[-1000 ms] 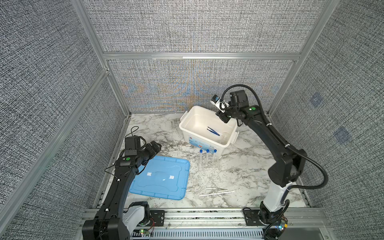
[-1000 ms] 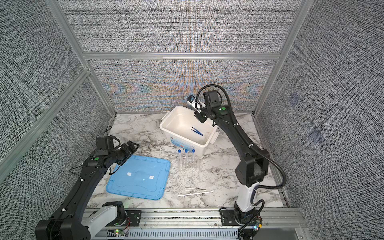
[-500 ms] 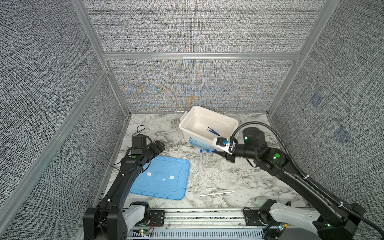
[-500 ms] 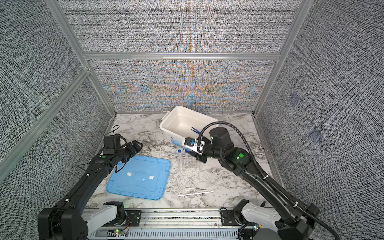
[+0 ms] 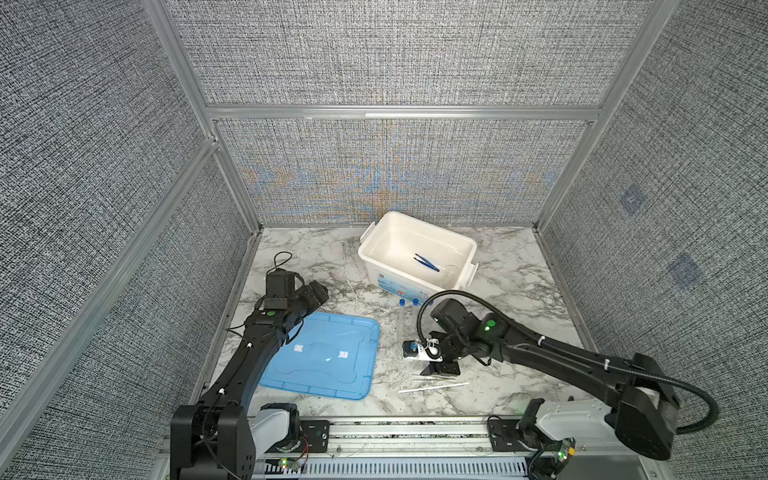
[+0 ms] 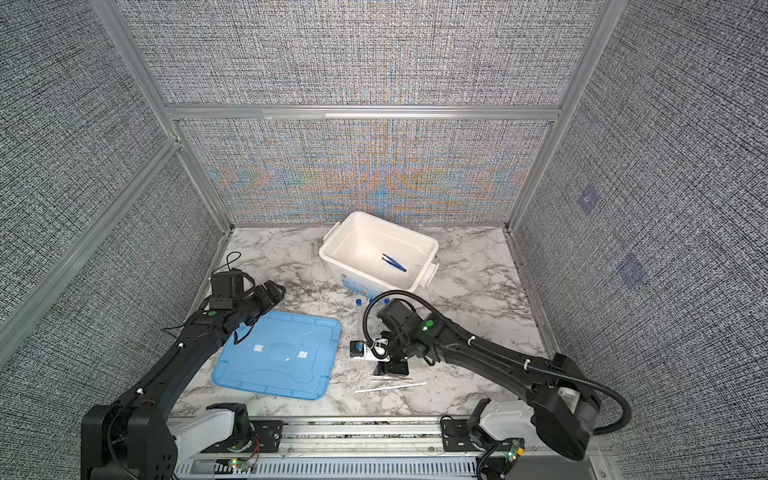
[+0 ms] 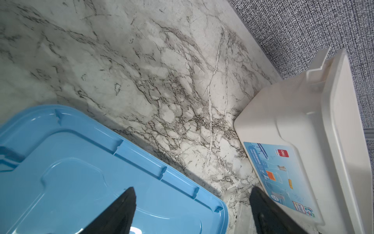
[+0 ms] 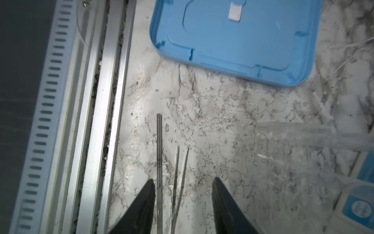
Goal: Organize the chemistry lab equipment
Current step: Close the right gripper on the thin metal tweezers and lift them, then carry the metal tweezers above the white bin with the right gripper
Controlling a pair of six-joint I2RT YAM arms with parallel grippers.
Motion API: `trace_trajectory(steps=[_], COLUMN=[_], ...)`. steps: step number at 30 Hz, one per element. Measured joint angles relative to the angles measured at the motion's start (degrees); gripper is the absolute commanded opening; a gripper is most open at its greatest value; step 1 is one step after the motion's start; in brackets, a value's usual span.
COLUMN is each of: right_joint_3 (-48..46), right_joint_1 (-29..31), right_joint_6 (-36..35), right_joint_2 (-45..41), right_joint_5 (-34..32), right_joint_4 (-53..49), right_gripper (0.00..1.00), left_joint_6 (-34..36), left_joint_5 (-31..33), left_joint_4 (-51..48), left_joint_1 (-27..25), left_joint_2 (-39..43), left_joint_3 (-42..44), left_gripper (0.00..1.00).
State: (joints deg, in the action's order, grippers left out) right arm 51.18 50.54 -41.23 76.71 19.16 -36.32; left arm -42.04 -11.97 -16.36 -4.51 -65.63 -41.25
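Roughly parallel, silver tweezers [image 5: 428, 377] & thin white stick [image 5: 433, 387] lie lengthwise left-right.

The label [image 7: 283, 178] on the white tub [image 7: 293, 113] reads "deli".

ROBOTICS TEST CELL: Grey woven-fabric wall panels [image 5: 395, 54] close in the left, far and right sides of the booth, held in bare aluminium framing [image 5: 399, 113]. The work surface is a marble-patterned tabletop [image 5: 511, 291]. Along its near edge runs a metal mounting rail [image 5: 407, 430] above a slotted cable duct [image 5: 415, 467]. From that edge rise a black left arm [image 5: 249, 353] and a black right arm [image 5: 561, 357], both cabled and showing green status lights. A few blue-capped tubes [image 5: 402, 302] and a white plastic tub [image 5: 432, 227] give the bench a laboratory look.
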Motion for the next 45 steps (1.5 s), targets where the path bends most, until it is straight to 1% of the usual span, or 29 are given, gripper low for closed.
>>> trace_trajectory(steps=[3,6,13,16,21,22,25,26,30,33,38,41,45], right_joint_3=[-0.04,-0.24,-1.66,-1.77,-1.84,-2.03,-2.05,-1.86,-1.55,-1.07,-0.92,-1.73,-2.95], right_joint_1=[0.33,0.76,2.01,2.49,3.54,3.65,3.87,3.85,4.61,5.16,5.44,5.49,5.64], right_joint_6=[-0.44,-0.42,0.24,0.63,1.64,1.70,1.75,1.99,2.60,3.30,4.26,5.55,6.99], right_joint_2=[3.82,7.04,10.19,11.91,13.40,13.49,13.99,14.29,15.23,16.11,16.26,14.16,9.55], right_joint_5=[-4.02,-6.86,-9.51,-10.64,-12.68,-12.72,-13.64,-14.14,-15.72,-16.48,-16.90,-16.72,-15.61], right_joint_4=[-2.05,-2.45,-1.81,-1.60,-1.16,-0.68,0.07,0.52,1.46,1.46,2.14,3.06,3.69], right_gripper=[0.46,0.49,0.49,0.47,0.41,0.38,0.21,0.18,0.14,0.09,0.05,0.00,0.00], left_joint_6=[0.00,0.00,0.00,0.00,0.00,0.00,0.02,0.02,0.00,0.00,0.00,0.09,0.24], left_joint_5=[0.00,-0.02,-0.02,-0.02,-0.07,-0.11,-0.15,-0.15,-0.15,-0.02,0.04,0.48,1.18], left_joint_4=[-0.07,-0.02,-0.09,-0.09,-0.26,-0.26,-0.50,-0.52,-0.31,-0.70,-0.66,-1.36,-1.46], left_joint_1=[0.00,0.00,0.00,0.00,0.00,0.00,0.00,0.00,0.00,0.00,0.00,0.00,0.00], left_joint_2=[0.02,-0.11,0.20,0.22,-0.57,-0.66,-0.90,-0.90,-0.11,0.33,1.01,0.87,0.85], left_joint_3=[0.13,-0.17,-0.33,-0.13,-1.22,-1.22,-1.29,-1.29,-0.59,-0.57,0.11,-0.63,-0.94], left_gripper=[0.89,0.89,0.89,0.89,0.89,0.89,0.89,0.89,0.89,0.89,0.89,0.89,0.89])
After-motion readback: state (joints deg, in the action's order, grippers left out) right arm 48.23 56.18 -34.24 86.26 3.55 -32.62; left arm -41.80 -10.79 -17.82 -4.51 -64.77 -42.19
